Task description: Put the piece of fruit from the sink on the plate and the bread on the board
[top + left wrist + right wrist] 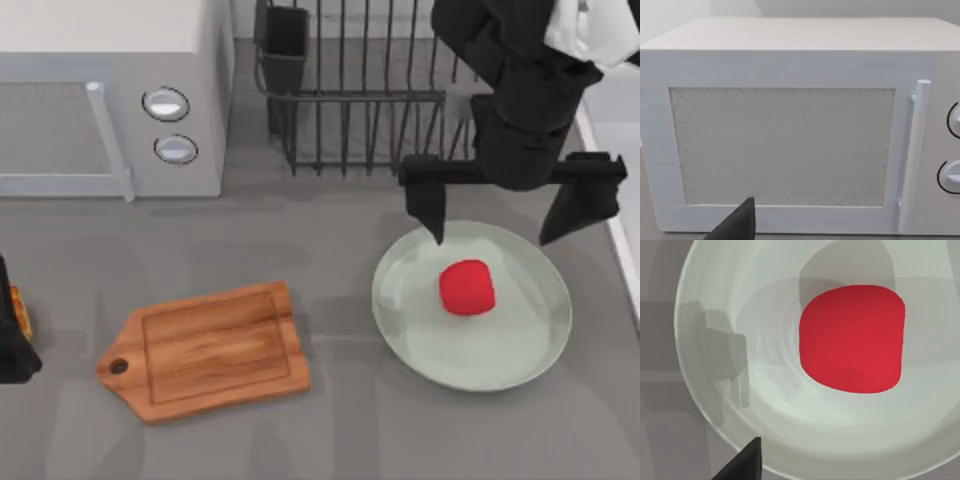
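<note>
The right gripper hangs over the far part of the plate, its two fingers spread wide and holding nothing. The fruit lies free on the plate, just below and slightly nearer than the gap between the fingers; in the right wrist view the fruit rests apart from the one fingertip that shows, so this half of the job looks done. To finish it well, the right gripper should rise straight up with its fingers kept wide, so neither tip nudges the round fruit and sets it rolling towards the rim.

Further out, the wire rack stands just behind the gripper, and the pale edge of what is probably the sink runs along its right side. An upward retreat keeps clear of both.

The board lies bare, well to the left of the plate. At the left edge of the table the left gripper sits dark, with a golden-brown sliver beside it that may be the bread, though too little shows to be sure, and I cannot tell how its fingers stand. Its wrist camera faces the microwave. The bread step should end with a low, level set-down in the middle of the board.
</note>
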Tool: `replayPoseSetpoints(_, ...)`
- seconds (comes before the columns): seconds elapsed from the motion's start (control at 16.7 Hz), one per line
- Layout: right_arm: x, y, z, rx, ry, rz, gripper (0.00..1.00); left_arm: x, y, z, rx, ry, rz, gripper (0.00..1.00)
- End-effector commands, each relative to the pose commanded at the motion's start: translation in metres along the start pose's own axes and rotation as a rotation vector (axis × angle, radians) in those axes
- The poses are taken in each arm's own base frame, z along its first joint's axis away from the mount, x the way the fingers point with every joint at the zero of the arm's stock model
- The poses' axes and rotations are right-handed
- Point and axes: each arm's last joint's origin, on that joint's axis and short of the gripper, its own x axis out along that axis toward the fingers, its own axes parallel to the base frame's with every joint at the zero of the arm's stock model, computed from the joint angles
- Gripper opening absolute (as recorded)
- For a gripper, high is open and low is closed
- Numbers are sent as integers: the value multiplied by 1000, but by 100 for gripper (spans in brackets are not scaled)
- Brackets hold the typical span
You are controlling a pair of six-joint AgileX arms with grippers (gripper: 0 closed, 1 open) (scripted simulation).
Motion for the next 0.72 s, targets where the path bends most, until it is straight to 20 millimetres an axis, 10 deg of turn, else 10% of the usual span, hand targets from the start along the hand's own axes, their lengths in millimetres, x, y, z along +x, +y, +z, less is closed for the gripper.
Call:
replayPoseSetpoints(0.36, -9, -11, -3, 4, -48, 26, 100, 0, 0, 0, 0, 0, 0, 100)
replayPoseSetpoints(0.72, -44, -73, -53, 1, -324, 134, 100, 0, 0, 0, 0, 0, 0, 100)
